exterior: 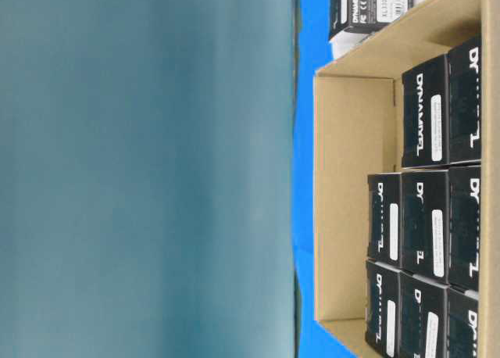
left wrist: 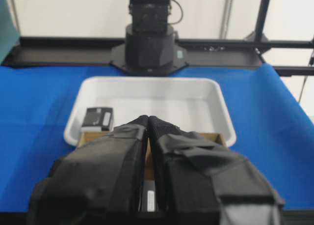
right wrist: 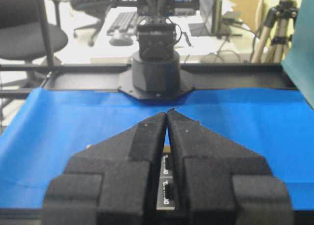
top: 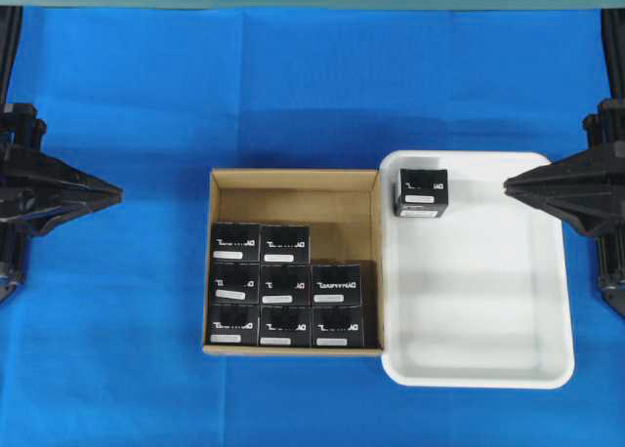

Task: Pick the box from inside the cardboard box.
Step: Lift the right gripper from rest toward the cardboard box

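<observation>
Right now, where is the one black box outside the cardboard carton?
Overhead view, right of centre: the black box sits in the white tray's top-left corner, beside the cardboard carton.

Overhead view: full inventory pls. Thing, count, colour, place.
cardboard box: 1, brown, centre of the cloth, against the tray's left side
small boxes in the cardboard box: 8, black with white lettering and label strips; two in the far row, three in the middle row, three in the near row; the far-right slot is bare
box in the tray: 1, black, same kind, far-left corner of the tray
tray: 1, white plastic, right of the cardboard box
cloth: 1, blue, covers the table
left hand: 1, black, left edge, shut, holds nothing, points toward the middle
right hand: 1, black, right edge, shut, holds nothing, tip over the tray's right rim
</observation>
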Motion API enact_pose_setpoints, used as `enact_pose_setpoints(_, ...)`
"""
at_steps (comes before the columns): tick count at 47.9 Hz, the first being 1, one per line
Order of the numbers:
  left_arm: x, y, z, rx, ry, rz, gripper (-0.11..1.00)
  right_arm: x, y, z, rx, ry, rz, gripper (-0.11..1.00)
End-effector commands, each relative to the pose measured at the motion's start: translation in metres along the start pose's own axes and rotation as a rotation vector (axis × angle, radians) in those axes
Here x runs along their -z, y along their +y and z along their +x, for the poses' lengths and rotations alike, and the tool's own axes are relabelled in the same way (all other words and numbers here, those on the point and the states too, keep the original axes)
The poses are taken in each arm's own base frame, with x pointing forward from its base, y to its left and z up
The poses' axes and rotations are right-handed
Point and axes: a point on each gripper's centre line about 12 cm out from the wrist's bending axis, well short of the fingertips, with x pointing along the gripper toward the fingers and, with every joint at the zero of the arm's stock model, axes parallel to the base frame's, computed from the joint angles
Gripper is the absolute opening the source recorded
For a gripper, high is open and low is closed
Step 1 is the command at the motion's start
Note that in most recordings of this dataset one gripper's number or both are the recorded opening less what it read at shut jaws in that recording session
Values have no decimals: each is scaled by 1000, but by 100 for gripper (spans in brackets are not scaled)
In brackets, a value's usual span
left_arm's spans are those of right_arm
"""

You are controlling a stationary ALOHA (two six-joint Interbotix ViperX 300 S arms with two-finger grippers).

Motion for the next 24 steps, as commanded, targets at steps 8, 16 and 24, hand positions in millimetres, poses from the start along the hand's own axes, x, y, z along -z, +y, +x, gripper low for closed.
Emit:
enact_pose_setpoints(8,-14,2,6,-8,17,7,8,-20,-7,19,50,85,172,17)
enact_pose_setpoints(16,-17,1,5,-6,49,5,2,-21,-5,35,41,246,177,10)
enact_pose_setpoints(24,-23,2,2,-7,37,5,2,-16,-2,53,34,431,195,10)
